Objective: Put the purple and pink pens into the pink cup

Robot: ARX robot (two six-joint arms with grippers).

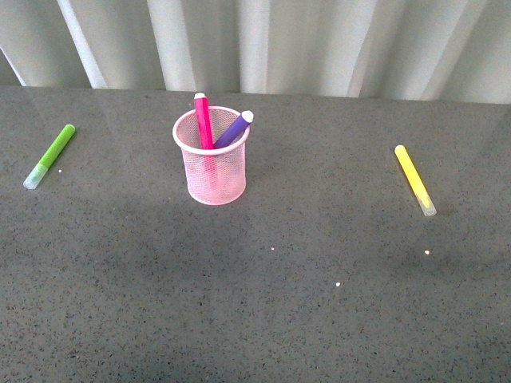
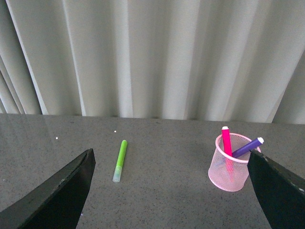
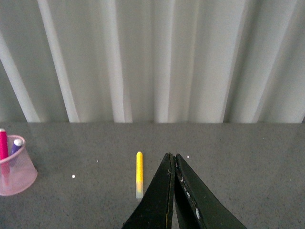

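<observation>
Pink pen (image 1: 204, 121), purple pen (image 1: 233, 130) in pink cup (image 1: 212, 177), lower ends seemingly mesh-veiled

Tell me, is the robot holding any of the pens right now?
No, nothing is held. The left gripper is open and empty, the right gripper is shut on nothing. The pink pen and purple pen stand in the pink cup.
</observation>
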